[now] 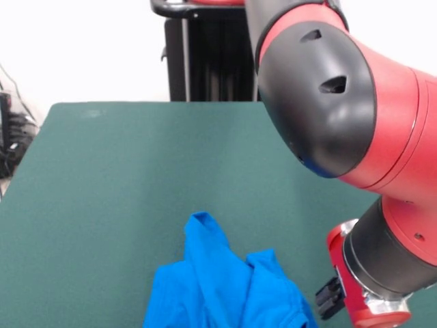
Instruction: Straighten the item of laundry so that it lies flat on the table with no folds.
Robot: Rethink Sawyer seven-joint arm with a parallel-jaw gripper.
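The item of laundry (222, 283), a bright blue shirt, lies crumpled near the front edge of the green table (130, 178). It is bunched into ridges, with one pointed fold sticking up toward the table's middle, and its lower part is cut off by the picture's bottom edge. No print shows. The red and black arm (341, 102) bends down over the table's right side. Its wrist (372, 287) hangs just right of the shirt. The gripper itself is in view, its black fingers beside the shirt.
The arm's large elbow joint fills the upper right and blocks the view of the table behind it. Dark cables (12, 137) lie off the table's left edge. A black post (205, 55) stands behind the far edge.
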